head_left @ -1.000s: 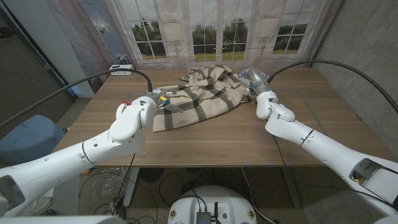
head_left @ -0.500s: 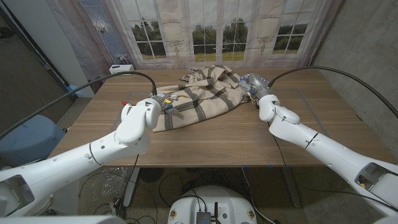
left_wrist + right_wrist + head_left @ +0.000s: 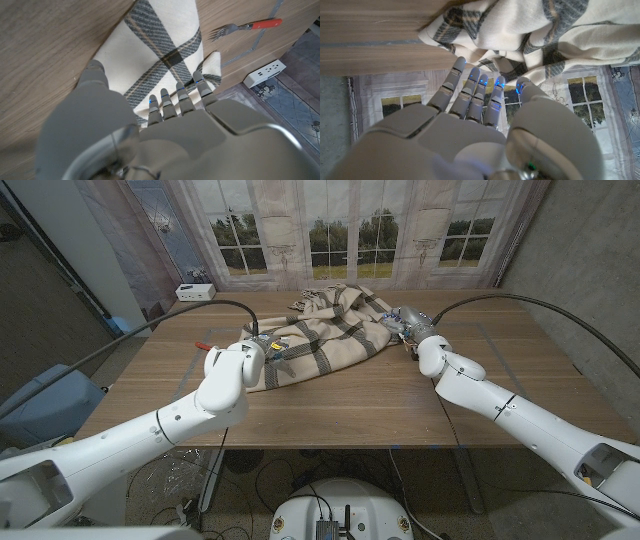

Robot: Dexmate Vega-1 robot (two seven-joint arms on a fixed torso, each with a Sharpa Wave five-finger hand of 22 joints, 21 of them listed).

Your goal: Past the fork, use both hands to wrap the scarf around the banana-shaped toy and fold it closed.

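A cream scarf with dark checks (image 3: 322,332) lies bunched in the middle of the table. No banana-shaped toy can be seen; it may lie under the cloth. My left hand (image 3: 264,350) is at the scarf's near left corner, fingers (image 3: 172,100) stretched out over the cloth (image 3: 150,55), nothing gripped. My right hand (image 3: 405,320) is at the scarf's right edge with its fingers (image 3: 480,90) spread and reaching to the folds (image 3: 530,35), holding nothing. The fork (image 3: 245,27), red-handled, lies on the wood just left of the scarf (image 3: 203,344).
A white power strip (image 3: 193,292) sits at the table's far left corner, also seen beyond the table edge in the left wrist view (image 3: 265,73). Bare wood lies in front of the scarf (image 3: 340,405). A window-print curtain hangs behind the table.
My left arm has come down a little, lowering its hand at the scarf's near left corner. My right hand has shifted a little nearer along the scarf's right edge. The scarf looks unchanged.
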